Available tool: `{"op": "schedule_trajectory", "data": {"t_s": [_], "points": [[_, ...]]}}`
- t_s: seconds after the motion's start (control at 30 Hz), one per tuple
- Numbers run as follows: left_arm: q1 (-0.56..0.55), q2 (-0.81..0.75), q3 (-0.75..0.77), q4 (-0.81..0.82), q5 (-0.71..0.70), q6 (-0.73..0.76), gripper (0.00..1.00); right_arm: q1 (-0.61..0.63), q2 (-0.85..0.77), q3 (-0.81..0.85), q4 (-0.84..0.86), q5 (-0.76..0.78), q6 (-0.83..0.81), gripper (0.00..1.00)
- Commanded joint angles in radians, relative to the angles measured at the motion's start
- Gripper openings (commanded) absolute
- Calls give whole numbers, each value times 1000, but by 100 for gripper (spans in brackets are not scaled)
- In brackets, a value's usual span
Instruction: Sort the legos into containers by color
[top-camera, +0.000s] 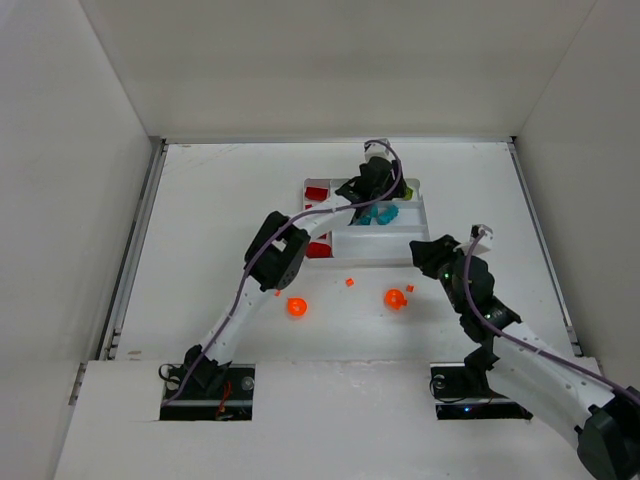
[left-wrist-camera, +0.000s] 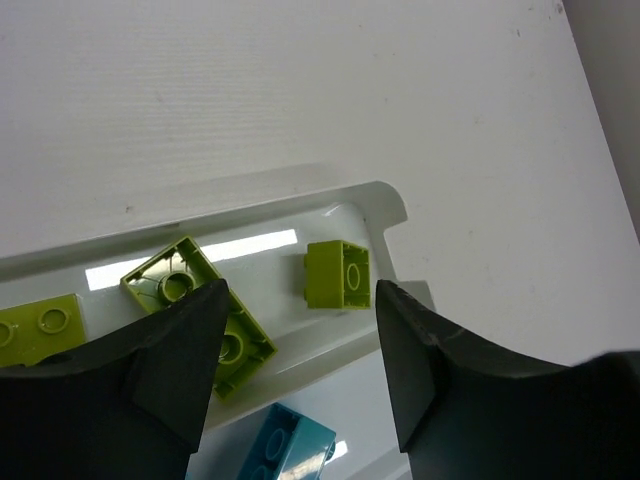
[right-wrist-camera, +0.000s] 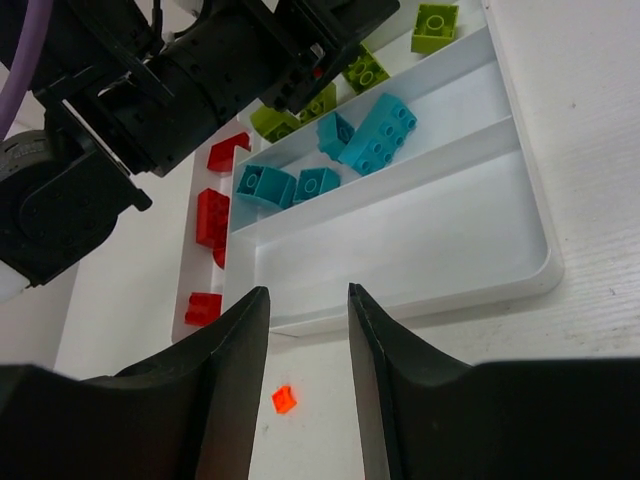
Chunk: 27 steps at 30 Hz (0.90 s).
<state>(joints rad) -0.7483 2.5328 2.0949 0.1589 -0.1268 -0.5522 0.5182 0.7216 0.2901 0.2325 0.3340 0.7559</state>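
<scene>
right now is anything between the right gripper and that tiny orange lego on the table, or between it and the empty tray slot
Nothing visible between the right gripper and the orange lego: it lies on bare table, framed by the open fingers. Between it and the empty slot stands only the tray's low near wall.

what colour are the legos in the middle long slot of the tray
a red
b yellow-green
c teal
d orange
c: the teal bricks lie in the middle long slot of the tray, with the yellow-green bricks in the slot beyond them and the near slot holding nothing.
</scene>
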Motion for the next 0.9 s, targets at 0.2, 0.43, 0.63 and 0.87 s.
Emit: {"op": "schedule_trajectory", "data": {"t_s": [0.2,0.43,0.63,0.87], "points": [[22,-440,-384,174,-16,-9,50,120,88,64,25,16,-58,24],[48,-868,-859,174,-123,-8,39,283,373,199,-21,77,-99,32],[40,-1208,-1263,53,-246,-20,36,394,607,325,-53,108,-95,51],[4,-1489,-1486,-235,-324,-66,38,427,791,438,-123,91,-78,53]]}}
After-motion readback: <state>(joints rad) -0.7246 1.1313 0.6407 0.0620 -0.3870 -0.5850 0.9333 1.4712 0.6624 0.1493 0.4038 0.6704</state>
